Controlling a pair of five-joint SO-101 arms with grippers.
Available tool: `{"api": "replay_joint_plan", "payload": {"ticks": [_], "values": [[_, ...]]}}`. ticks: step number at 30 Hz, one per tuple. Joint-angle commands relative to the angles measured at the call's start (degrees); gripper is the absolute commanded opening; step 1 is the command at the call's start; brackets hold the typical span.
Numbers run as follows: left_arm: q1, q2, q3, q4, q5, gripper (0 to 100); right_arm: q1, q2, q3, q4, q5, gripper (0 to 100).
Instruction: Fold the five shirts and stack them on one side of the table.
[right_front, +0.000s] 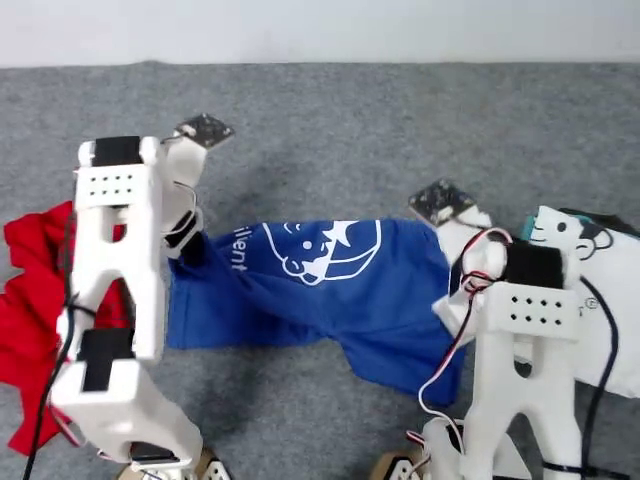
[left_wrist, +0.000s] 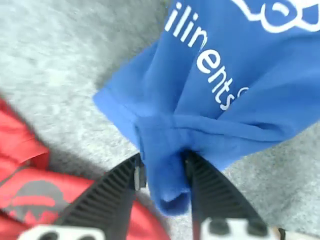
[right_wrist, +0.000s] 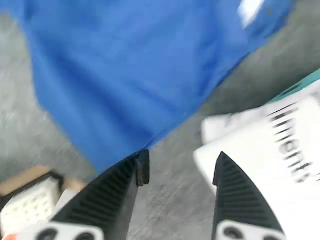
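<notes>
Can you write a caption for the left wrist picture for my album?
Left end effector releases the blue shirt's bunched edge, red shirt nearby.

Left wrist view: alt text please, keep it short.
The left pincer is opening around a bunched edge of the blue shirt, which has white lettering and spreads away over the grey table. A red shirt with a grey print lies beside the pincer.

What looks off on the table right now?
The blue shirt lies skewed and rumpled, one end bunched and between the left gripper's opening fingers. The red shirt is a crumpled heap next to it. The right gripper is open, holding nothing, between the blue shirt and the white shirt.
</notes>
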Motion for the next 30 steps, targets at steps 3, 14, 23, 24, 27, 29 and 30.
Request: {"api": "replay_joint_plan", "payload": {"ticks": [3, 14, 23, 24, 27, 29, 30], "values": [[-0.4, -9.7, 0.0, 1.8, 0.3, 15, 0.3, -0.5, -3.3, -9.5, 0.1, 21.5], [-0.6, -12.0, 0.3, 1.8, 0.5, 15, 0.6, 8.9, -3.5, -11.4, 0.0, 21.5], [-0.3, -6.6, 2.9, -7.4, 9.8, 13, -1.6, 17.2, -4.7, -29.6, -0.1, 10.1], [-0.2, -4.3, 3.1, -8.9, 11.0, 11, -2.4, 19.7, -6.0, -30.6, -0.1, 5.5], [0.8, 2.9, 3.1, -11.5, 12.0, 3, -4.7, 28.2, -12.0, -31.9, -2.7, 1.7], [1.8, 7.4, 3.1, -12.4, 12.1, 0, -5.1, 34.3, -16.9, -31.5, -5.3, 1.3], [2.3, 9.4, 3.1, -12.4, 12.1, 1, -5.4, 37.5, -19.3, -31.5, -6.2, 0.9]]}}
